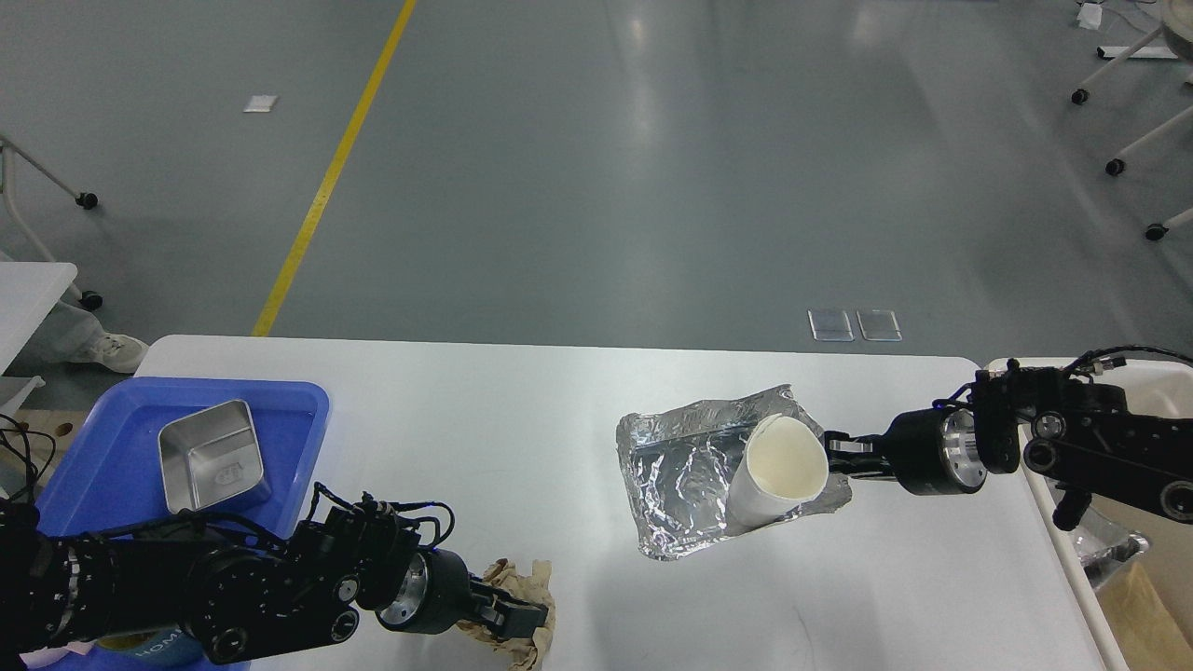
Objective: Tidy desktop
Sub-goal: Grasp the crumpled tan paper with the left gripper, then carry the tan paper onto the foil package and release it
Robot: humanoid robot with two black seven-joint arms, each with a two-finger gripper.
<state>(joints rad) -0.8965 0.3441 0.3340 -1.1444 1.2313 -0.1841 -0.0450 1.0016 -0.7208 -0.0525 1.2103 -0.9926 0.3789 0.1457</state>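
L gripper [522,623] fingers clamped on crumpled brown paper [522,596] at desk [485,438] front edge; R gripper [832,447] by paper cup [778,471] on foil [685,485], fingers closed.

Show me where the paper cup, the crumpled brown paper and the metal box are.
paper cup [788,461]: head view, cream inner wall.
crumpled brown paper [522,582]: head view, upper folds.
metal box [212,457]: head view, inner bottom.
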